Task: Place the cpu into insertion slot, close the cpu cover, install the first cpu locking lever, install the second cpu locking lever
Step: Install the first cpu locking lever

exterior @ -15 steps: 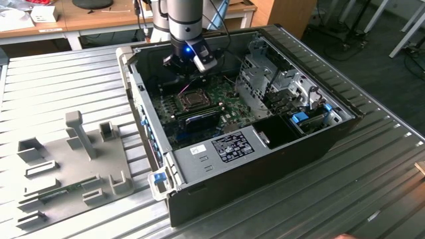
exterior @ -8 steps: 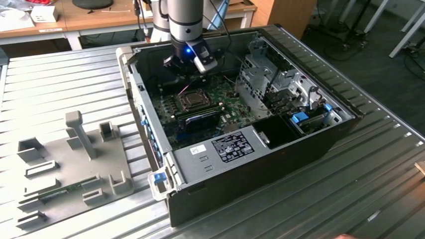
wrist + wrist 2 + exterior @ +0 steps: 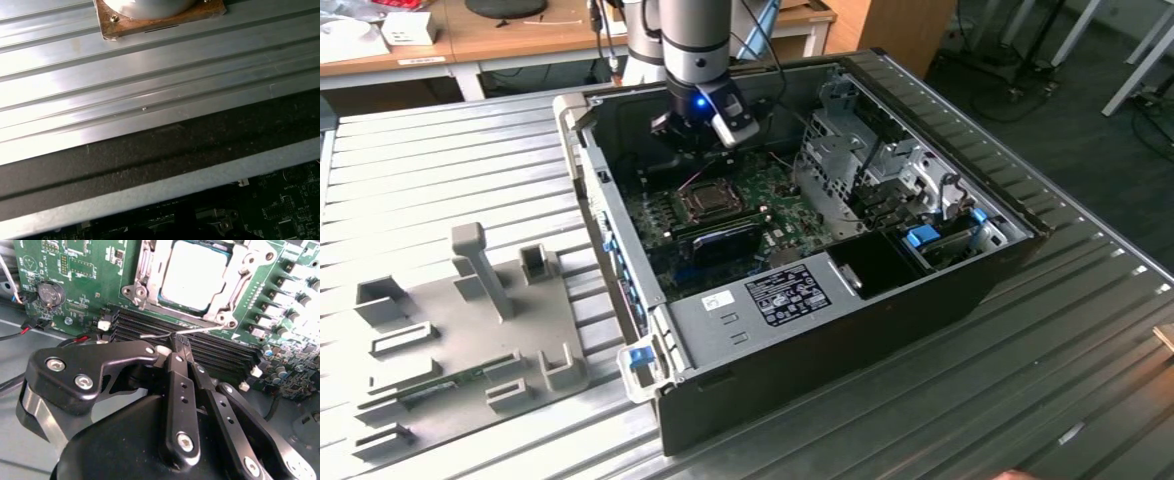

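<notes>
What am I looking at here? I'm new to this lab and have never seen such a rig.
One robot arm reaches into an open computer case lying on a ribbed metal table. The exterior view comes from a camera off the arm; both wrist views come from cameras riding on it. In the second wrist view the black gripper is shut on a thin wire locking lever beside the insertion slot. The cpu sits in that slot, with the cpu cover closed around it. The first wrist view looks across the table to the case's edge. A grey fixture tray lies beside the case.
</notes>
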`<state>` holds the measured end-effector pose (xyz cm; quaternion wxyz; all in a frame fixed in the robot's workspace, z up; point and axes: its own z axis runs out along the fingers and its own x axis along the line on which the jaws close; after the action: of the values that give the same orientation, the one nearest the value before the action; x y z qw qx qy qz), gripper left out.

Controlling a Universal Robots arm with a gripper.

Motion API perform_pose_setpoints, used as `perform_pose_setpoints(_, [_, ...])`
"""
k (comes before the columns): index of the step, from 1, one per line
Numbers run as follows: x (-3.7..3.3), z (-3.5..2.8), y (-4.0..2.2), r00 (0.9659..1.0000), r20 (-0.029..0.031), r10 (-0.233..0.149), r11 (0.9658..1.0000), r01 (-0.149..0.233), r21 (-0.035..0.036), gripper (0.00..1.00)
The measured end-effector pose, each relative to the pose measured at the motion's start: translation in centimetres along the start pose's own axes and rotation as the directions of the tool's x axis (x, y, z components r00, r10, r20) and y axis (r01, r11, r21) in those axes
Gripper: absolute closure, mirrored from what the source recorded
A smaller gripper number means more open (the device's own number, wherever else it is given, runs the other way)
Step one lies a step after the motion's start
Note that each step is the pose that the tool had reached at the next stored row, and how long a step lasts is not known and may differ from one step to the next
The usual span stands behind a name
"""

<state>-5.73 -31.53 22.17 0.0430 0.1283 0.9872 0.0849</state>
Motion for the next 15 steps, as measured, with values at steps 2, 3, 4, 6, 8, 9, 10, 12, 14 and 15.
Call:
perform_pose_setpoints(2, [-0.03,0.04,0.0,1.0,0.0,0.0,1.0,0.0,-0.0001,0.89])
perform_pose_setpoints(3, [-0.04,0.08,0.0,1.0,0.0,0.0,1.0,0.0,-0.0002,0.89])
perform_pose_setpoints(4, [-0.06,0.12,0.0,1.0,0.0,0.0,1.0,0.0,-0.0003,0.89])
perform_pose_setpoints(6, [-0.11,0.22,-0.01,1.0,-0.0001,0.0,1.0,0.0,-0.0001,0.89])
perform_pose_setpoints(8, [-0.17,0.33,-0.01,1.0,0.0,0.0,1.0,0.0,-0.0002,0.89])
perform_pose_setpoints(9, [-0.2,0.39,-0.01,1.0,-0.0001,0.0,1.0,0.0,-0.0001,0.89])
perform_pose_setpoints(10, [-0.23,0.46,-0.01,1.0,0.0,0.0,1.0,0.0,-0.0001,0.89])
perform_pose_setpoints(12, [-0.28,0.6,-0.02,1.0,-0.0001,0.0,1.0,0.0,-0.0002,0.89])
perform_pose_setpoints(14, [-0.34,0.73,-0.03,1.0,-0.0001,-0.001,1.0,0.001,0.0,0.89])
perform_pose_setpoints(15, [-0.36,0.8,-0.03,1.0,-0.0001,-0.001,1.0,0.001,-0.0001,0.89])
